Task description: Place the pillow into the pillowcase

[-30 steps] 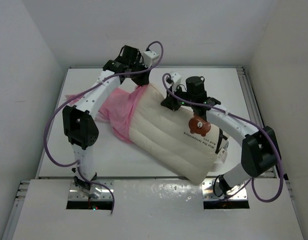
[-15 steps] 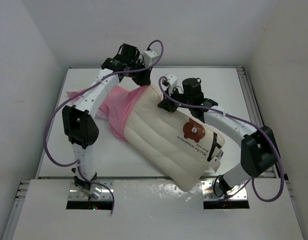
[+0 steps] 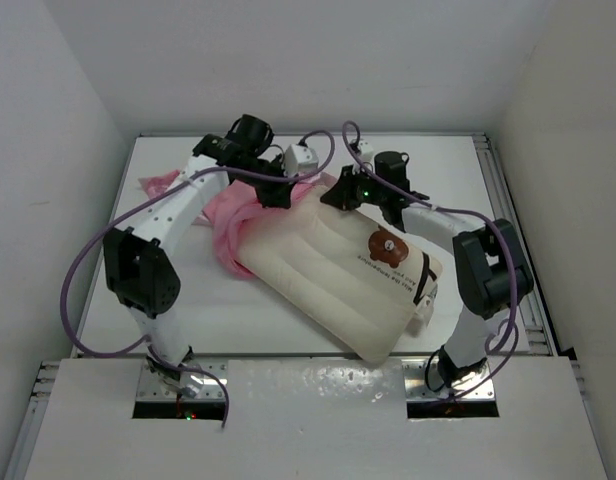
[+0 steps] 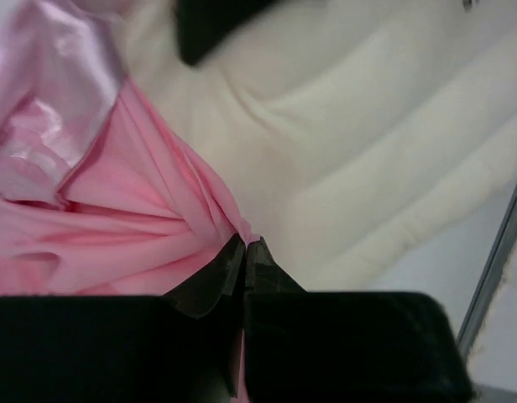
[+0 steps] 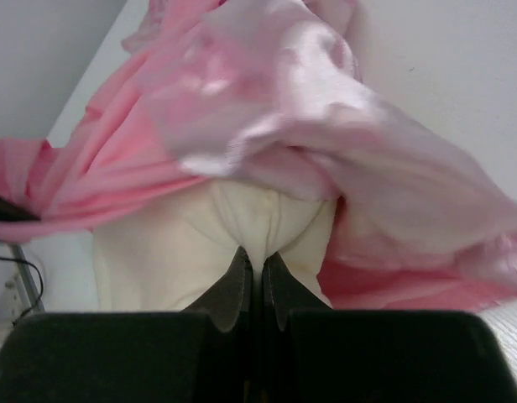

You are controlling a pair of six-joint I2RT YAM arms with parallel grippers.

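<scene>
A white table inside a white-walled enclosure carries the pillow, lying diagonally from the table's middle toward its near right edge, its far end tucked into the bunched pillowcase toward the far left corner. The left gripper and right gripper meet at that end. The left wrist view shows the left jaws pinched together on a fold of pink satin beside the quilted ridges. The right wrist view shows the right jaws clamped on the pillow's cream edge under the pillowcase mouth.

One pillow, one pillowcase (apparently single), two arms.
</scene>
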